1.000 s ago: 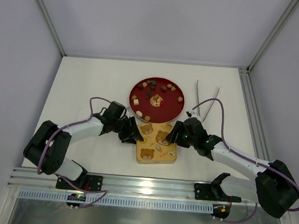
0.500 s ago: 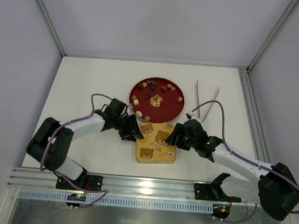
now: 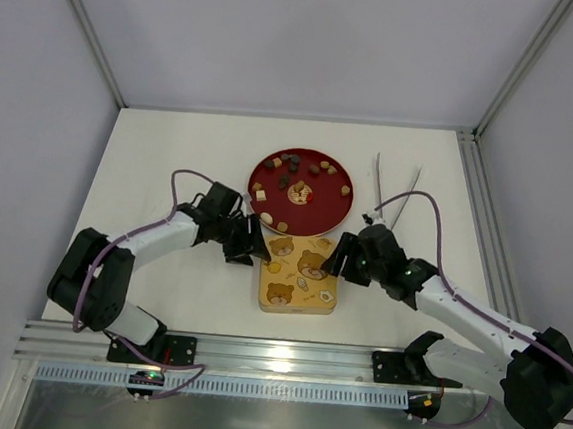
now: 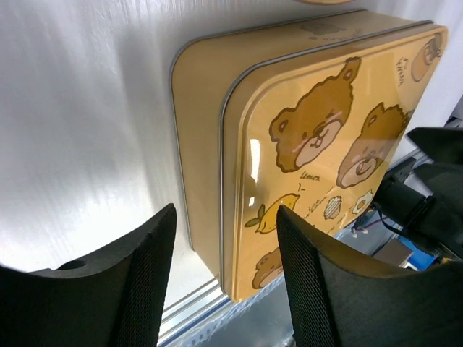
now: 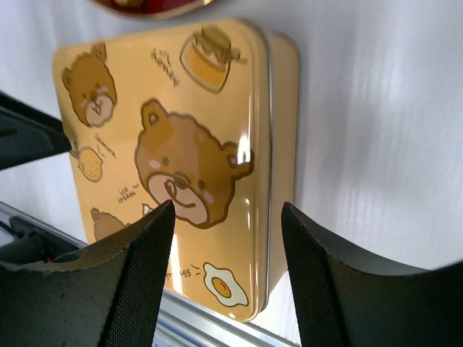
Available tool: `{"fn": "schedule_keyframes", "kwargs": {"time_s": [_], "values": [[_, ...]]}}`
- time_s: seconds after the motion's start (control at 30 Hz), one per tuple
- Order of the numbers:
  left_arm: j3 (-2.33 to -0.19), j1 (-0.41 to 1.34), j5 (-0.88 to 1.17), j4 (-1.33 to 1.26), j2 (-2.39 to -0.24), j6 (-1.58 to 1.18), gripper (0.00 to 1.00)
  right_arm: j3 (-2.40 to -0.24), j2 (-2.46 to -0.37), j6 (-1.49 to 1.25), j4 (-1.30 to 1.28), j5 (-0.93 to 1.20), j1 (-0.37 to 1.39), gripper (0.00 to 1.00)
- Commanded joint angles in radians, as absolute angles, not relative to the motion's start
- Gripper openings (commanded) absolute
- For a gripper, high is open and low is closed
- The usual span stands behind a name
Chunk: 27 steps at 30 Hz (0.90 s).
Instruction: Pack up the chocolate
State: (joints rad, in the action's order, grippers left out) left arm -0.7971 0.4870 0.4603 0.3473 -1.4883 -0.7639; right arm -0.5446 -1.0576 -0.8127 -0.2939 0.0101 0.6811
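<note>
We are viewing both arms lowered to the desk [image 3: 161, 153], one at each side of the yellow bear-print tin [image 3: 299, 276], which is sitting with its lid on. The left pincer [image 3: 250, 249] is standing spread at the tin's left edge; in the left wrist view its two fingers [image 4: 134, 289] are lining up with that edge, a wide gap between them. The right pincer [image 3: 333, 263] is likewise spread at the tin's right edge, its fingers [image 5: 322, 289] showing well apart in the right wrist view. We cannot tell whether either pincer is touching the tin. The chocolate [image 3: 299, 189] is lying in scattered pieces on the red plate [image 3: 325, 210], just beyond the tin's far edge.
</note>
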Motion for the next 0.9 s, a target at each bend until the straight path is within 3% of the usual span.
{"fn": "schedule_keyframes", "kwargs": {"time_s": [0.0, 0.27, 0.5, 0.87], "values": [[-0.903, 0.453, 0.420, 0.483, -1.417, -0.652, 0.58, -0.641, -0.997, -0.732, -0.368, 0.041, 0.577, 0.63], [-1.098, 0.414, 0.407, 0.661, -1.313, -0.548, 0.60, -0.862, -0.861, -0.546, -0.531, -0.033, 0.456, 0.84], [-1.198, 0.414, 0.394, 0.693, -1.224, -0.529, 0.61, -1.057, -0.862, -0.511, -0.624, -0.096, 0.454, 0.86], [-1.223, 0.414, 0.388, 0.726, -1.164, -0.518, 0.62, -1.052, -0.796, -0.502, -0.621, -0.161, 0.454, 0.87]]}}
